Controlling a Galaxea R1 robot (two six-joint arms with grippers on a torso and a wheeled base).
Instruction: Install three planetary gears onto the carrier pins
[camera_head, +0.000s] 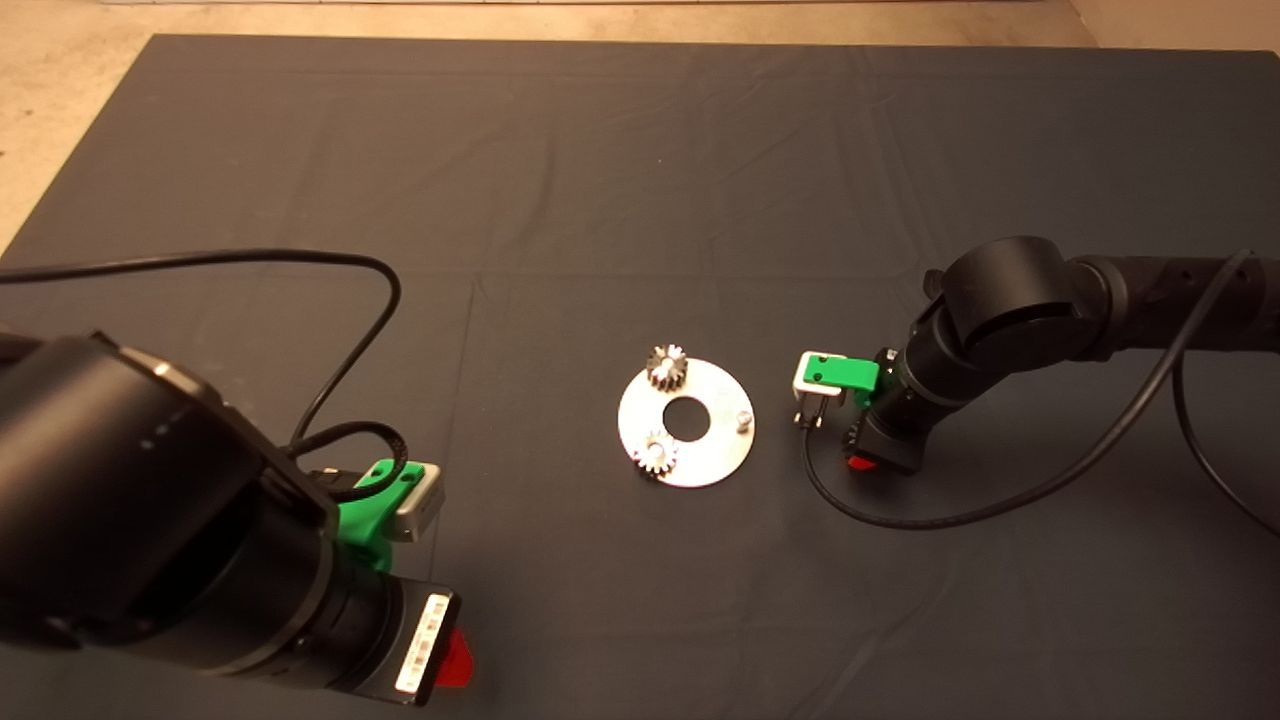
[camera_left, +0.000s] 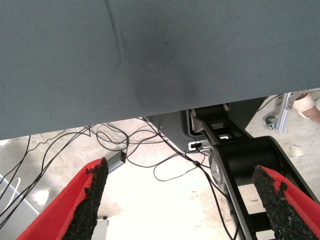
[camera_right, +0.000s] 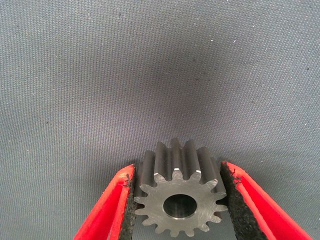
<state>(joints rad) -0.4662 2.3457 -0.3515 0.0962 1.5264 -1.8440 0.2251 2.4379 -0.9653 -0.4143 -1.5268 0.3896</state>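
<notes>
Two gears (camera_head: 666, 368) sit on pins of the disc (camera_head: 712, 455); one pin (camera_head: 743, 420) is bare. Right gripper (camera_right: 177, 200), beside the disc, pinches the third gear (camera_right: 177, 197). Left gripper (camera_left: 180, 200) waits spread, empty.

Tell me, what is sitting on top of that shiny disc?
Two gears sit on the disc, covering their pins. One bare pin remains. The right gripper holds the third gear.
</notes>
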